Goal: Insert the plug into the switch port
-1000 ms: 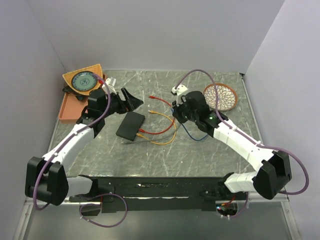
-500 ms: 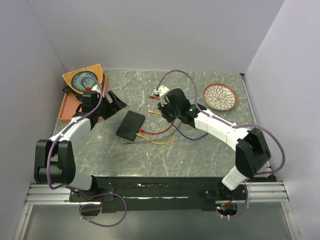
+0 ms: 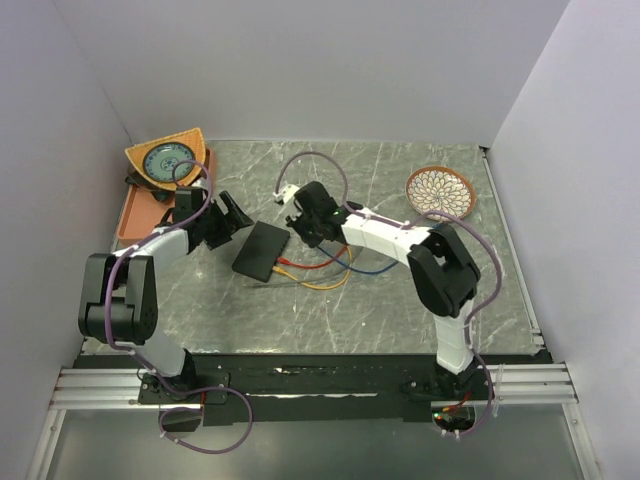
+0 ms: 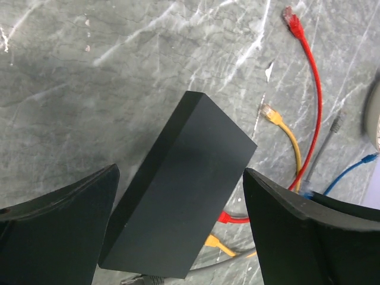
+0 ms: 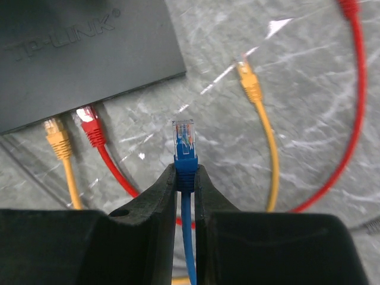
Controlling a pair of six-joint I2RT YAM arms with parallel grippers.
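Observation:
The flat black switch box (image 3: 262, 250) lies on the grey table. Its port side (image 5: 119, 98) faces my right gripper, with a yellow plug (image 5: 56, 133) and a red plug (image 5: 89, 122) in it; the free switch port itself is not visible. My right gripper (image 5: 186, 172) is shut on the blue plug (image 5: 183, 139), whose clear tip points toward that side, a short gap away. My left gripper (image 4: 179, 178) is open, its fingers (image 4: 65, 208) straddling the view of the box (image 4: 184, 196) without touching it. From above, the left gripper (image 3: 235, 215) sits at the box's far-left corner and the right gripper (image 3: 305, 225) at its right.
Loose red (image 5: 350, 71), yellow (image 5: 261, 113) and grey (image 4: 323, 148) cables lie tangled right of the box. An orange tray (image 3: 135, 215) with a round green plate sits at the far left. A patterned plate (image 3: 440, 192) stands at the back right.
My right arm has swung left across the table, carrying the blue plug up to the box's port side. The left arm has folded back to the left, its gripper staying open.

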